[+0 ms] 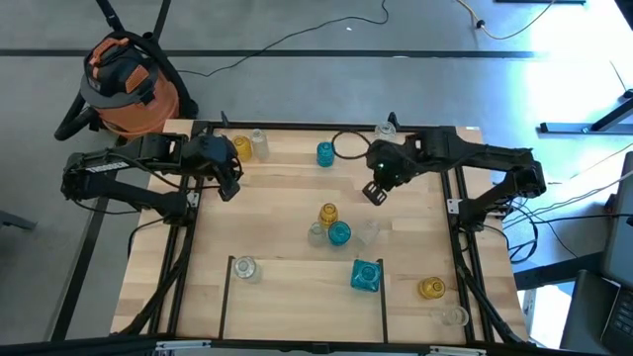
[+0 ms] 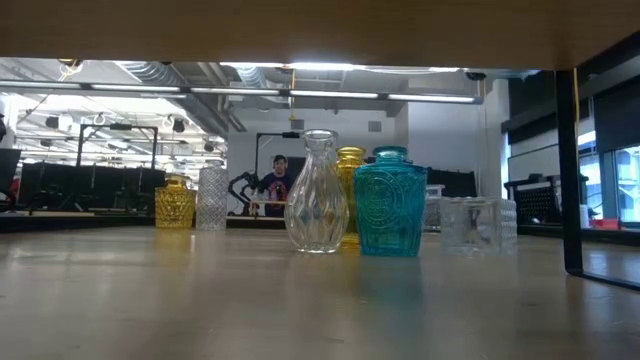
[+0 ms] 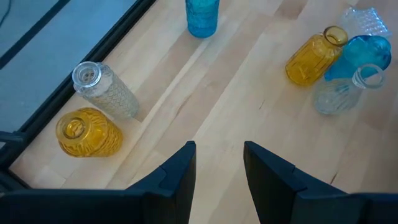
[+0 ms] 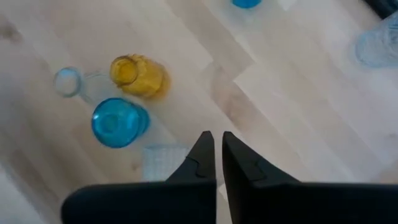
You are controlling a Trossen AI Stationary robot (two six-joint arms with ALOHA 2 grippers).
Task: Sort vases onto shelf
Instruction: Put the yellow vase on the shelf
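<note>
Vases stand in groups on the pale wood. An amber vase and a clear vase are at the far left, with a teal vase nearby. In the middle stand an amber vase, a teal vase and two clear ones. The shelf, marked by thin dark lines at the near edge, bears a clear vase and a square teal vase; an amber vase stands to the right of it. My left gripper hovers open over bare wood. My right gripper hangs shut and empty above the middle group.
A black cable loop on my right arm hangs over the far part of the table beside a clear vase. An orange shop vacuum stands beyond the far left corner. Black frame rails run along both sides. A person shows far behind the table.
</note>
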